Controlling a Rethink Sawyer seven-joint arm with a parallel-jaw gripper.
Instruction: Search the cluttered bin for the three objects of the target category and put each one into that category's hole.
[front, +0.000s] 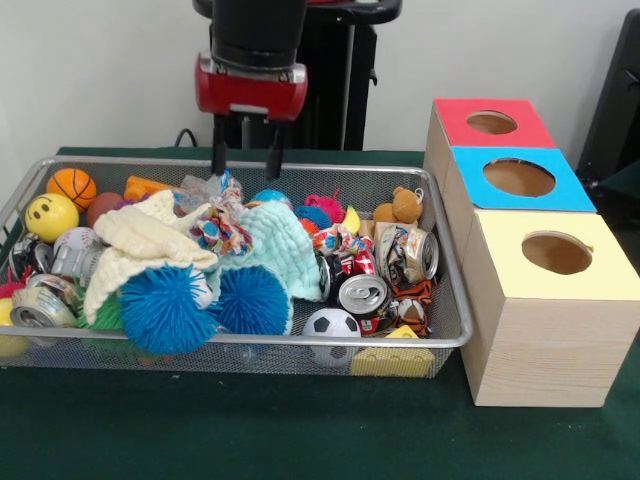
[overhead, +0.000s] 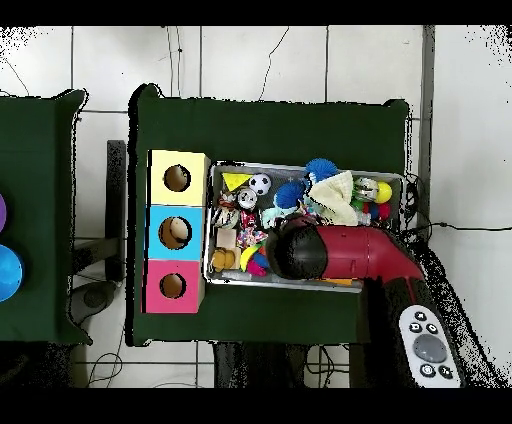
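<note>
Empty, parted end effector (front: 246, 152) hangs over the wire bin (front: 455, 330) on the green worktop (front: 250, 430), toys and cans (front: 362, 297) heaped below it, search apparently barely begun, three holed boxes (front: 545, 300) waiting alongside.

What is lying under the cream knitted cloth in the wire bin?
In front of the cream knitted cloth lies one blue spiky ball, with another on the light blue knitted piece beside it. Whatever lies beneath the cream cloth is covered and cannot be seen.
</note>
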